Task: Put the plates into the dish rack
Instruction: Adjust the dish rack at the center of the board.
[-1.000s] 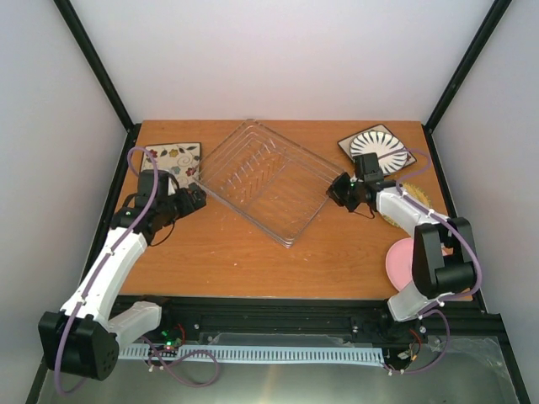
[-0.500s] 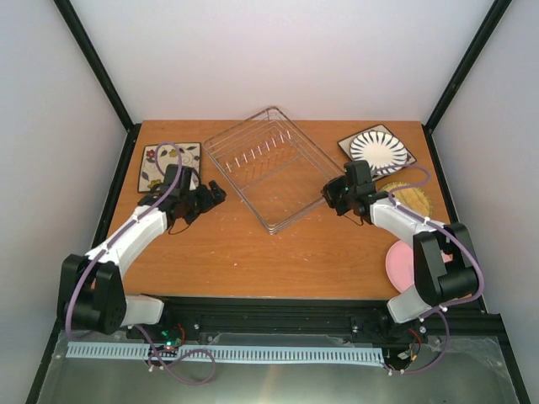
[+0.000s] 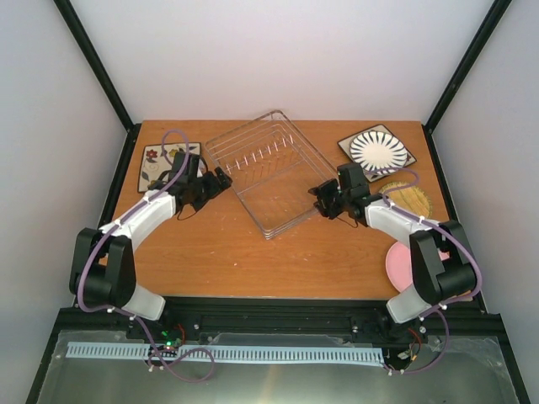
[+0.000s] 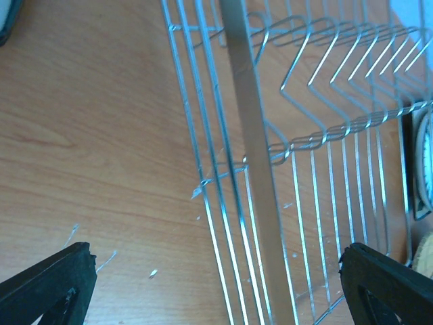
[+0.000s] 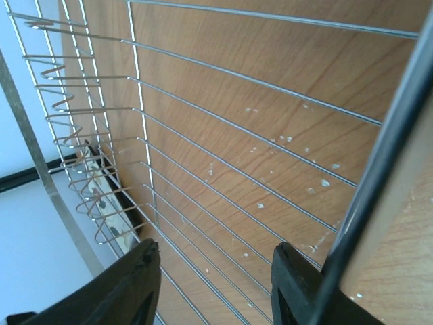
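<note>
The silver wire dish rack (image 3: pixel 263 172) sits mid-table, turned at an angle. My left gripper (image 3: pixel 221 179) is open at the rack's left side; in the left wrist view (image 4: pixel 216 294) its wide jaws straddle the rack's side wall (image 4: pixel 254 162). My right gripper (image 3: pixel 319 196) is open at the rack's right edge; in the right wrist view (image 5: pixel 213 288) the rim wire (image 5: pixel 379 169) runs just beside one finger. The floral square plate (image 3: pixel 155 160) lies back left, partly under my left arm. The striped plate (image 3: pixel 377 148), tan woven plate (image 3: pixel 413 200) and pink plate (image 3: pixel 396 265) lie right.
Black frame posts (image 3: pixel 97 63) stand at the back corners and white walls close in on both sides. A black rail (image 3: pixel 269 307) runs along the near table edge. My right arm reaches over the tan and pink plates.
The rack has turned. My left gripper moved back and right to the rack's left side. My right gripper moved left along with the rack's right edge.
</note>
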{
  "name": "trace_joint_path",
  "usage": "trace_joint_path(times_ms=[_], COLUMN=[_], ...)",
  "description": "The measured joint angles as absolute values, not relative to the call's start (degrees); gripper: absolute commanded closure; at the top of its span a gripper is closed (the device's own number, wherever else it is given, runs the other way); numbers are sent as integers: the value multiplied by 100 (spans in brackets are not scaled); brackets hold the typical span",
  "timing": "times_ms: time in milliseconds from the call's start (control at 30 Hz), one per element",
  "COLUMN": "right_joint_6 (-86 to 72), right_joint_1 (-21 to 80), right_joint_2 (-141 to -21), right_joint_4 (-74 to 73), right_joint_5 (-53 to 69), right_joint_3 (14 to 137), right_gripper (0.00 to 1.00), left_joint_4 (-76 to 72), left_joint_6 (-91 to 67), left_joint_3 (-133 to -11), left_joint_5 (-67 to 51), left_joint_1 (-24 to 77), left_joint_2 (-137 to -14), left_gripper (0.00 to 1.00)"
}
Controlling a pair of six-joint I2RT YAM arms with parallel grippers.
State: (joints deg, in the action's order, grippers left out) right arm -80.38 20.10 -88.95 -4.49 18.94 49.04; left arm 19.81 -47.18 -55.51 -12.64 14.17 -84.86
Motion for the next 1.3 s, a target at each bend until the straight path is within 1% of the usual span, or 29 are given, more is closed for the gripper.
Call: trace_joint_path(times_ms=[67, 167, 233, 267, 367, 533, 667, 900, 933, 967, 1000, 1100, 1233, 1300], right_joint_6=[-7885, -7658, -7535, -7491, -7258, -7006, -6960, -6840, -6825, -6814, -6799, -6814, -6987, -7017], right_joint_1=[2027, 2034, 2023, 2023, 2023, 2018, 2018, 2018, 2018, 2016, 2016, 2003, 1968, 1966], right_joint_2=[-8853, -8674, -8519, -8453, -8239, -8259, -8436, -8674, -8665, -8661, -8656, -8611, -8346, -8197], right_joint_4=[-607, -1052, -1389, -1503, -1813, -2080, -2324, -2864, -2888, -2888, -2893, -2705, -2058, -1693], right_joint_5=[1868, 1793, 1734, 1715, 1688, 1747, 1763, 1732, 1737, 1741, 1743, 1761, 1844, 1848], right_joint_3=[4969, 5015, 5022, 5022, 5022, 5188, 5426, 5861, 5902, 5916, 5920, 5739, 5148, 4890], right_gripper=[45, 42, 40, 36, 24, 15, 13, 14, 14, 14, 14, 14, 14, 14], left_joint_4=[1949, 1890, 1876, 1874, 1883, 1890, 1938, 1975, 1970, 1964, 1955, 1990, 1966, 1953], left_joint_6=[-4762, -4836, -4884, -4910, -4978, -5022, -5026, -5026, -5026, -5028, -5037, -5026, -4947, -4923], left_joint_3=[-5662, -5806, -5874, -5887, -5887, -5889, -5972, -6071, -6071, -6071, -6071, -6060, -6075, -6154], left_joint_5=[-1293, -1321, -1323, -1326, -1332, -1330, -1328, -1304, -1302, -1299, -1297, -1210, -1229, -1243], left_joint_1=[1420, 1437, 1485, 1518, 1675, 1916, 1973, 1997, 1997, 1997, 1997, 1986, 1981, 1968], left_joint_2=[-8517, -8582, -8648, -8678, -8814, -9008, -9113, -9166, -9168, -9168, -9168, -9233, -9518, -9629], left_gripper=[1, 6, 12, 13, 15, 15, 14, 12, 15, 21, 33, 51, 64, 73])
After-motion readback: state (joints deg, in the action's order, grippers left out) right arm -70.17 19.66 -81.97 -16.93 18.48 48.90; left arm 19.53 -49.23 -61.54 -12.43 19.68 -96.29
